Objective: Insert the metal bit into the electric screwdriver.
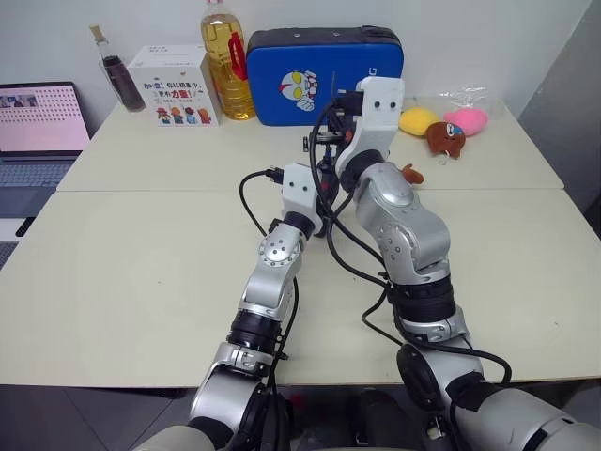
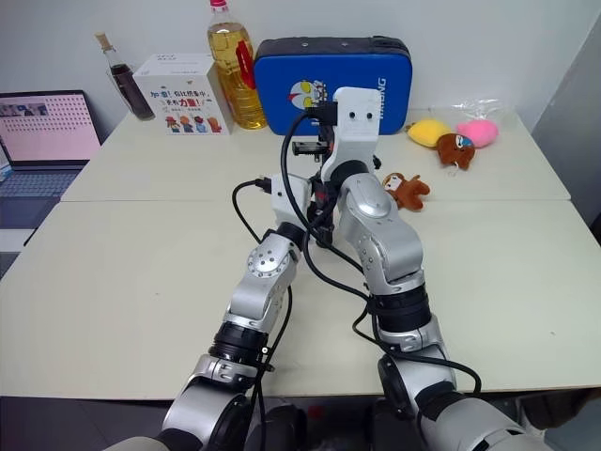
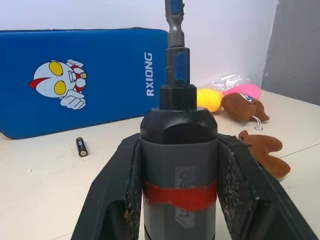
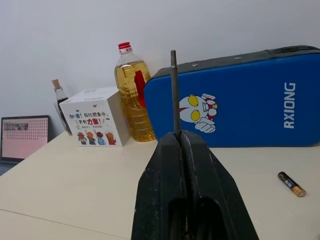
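Left claw point(image 3: 180, 195) pinching electric screwdriver point(image 3: 178, 150), right claw point(image 4: 184, 145) pinching metal bit point(image 4: 174, 90), bit's base hidden.

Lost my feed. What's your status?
Left tool shut on electric screwdriver. Right tool shut on metal bit. Nothing in the way.

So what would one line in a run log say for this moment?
left gripper: shut on electric screwdriver | right gripper: shut on metal bit | both raised over table | bit seated: cannot tell
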Available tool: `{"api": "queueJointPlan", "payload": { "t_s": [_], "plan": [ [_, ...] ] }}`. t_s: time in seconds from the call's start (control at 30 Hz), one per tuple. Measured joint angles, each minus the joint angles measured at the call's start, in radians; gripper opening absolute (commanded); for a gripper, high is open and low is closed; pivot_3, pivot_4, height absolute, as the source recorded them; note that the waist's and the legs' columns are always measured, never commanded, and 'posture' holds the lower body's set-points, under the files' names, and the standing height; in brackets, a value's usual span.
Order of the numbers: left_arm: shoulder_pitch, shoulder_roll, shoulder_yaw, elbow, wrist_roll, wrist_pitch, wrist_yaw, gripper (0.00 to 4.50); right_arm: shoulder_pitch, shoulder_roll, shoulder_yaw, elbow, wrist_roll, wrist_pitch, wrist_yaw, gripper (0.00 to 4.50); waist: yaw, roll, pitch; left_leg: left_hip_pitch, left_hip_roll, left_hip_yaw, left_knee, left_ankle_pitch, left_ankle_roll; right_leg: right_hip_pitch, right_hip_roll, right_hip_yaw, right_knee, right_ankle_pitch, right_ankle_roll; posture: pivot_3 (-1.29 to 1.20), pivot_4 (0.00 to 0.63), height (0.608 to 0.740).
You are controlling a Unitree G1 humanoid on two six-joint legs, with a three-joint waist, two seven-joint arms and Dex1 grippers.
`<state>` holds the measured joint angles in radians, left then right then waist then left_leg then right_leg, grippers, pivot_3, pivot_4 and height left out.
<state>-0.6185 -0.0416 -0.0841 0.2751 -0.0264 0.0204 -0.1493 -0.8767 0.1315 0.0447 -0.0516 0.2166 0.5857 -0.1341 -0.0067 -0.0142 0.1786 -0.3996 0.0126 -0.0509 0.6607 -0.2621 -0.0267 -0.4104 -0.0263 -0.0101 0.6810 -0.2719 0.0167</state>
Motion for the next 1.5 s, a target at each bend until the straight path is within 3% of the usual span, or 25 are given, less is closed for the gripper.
{"api": "queueJointPlan", "payload": {
  "t_s": [1.5],
  "plan": [
    [0.010, 0.001, -0.006, -0.016, 0.001, 0.010, 0.007, 1.66, 0.027, -0.003, 0.022, -0.072, -0.038, 0.129, 0.017, 0.02, 0.000, 0.000, 0.000, 0.001, 0.000, 0.000, 0.000, 0.000, 0.000, 0.001, 0.000, 0.000, 0.000, 0.000, 0.000, 0.00, 0.150, 0.740]
  ]
}}
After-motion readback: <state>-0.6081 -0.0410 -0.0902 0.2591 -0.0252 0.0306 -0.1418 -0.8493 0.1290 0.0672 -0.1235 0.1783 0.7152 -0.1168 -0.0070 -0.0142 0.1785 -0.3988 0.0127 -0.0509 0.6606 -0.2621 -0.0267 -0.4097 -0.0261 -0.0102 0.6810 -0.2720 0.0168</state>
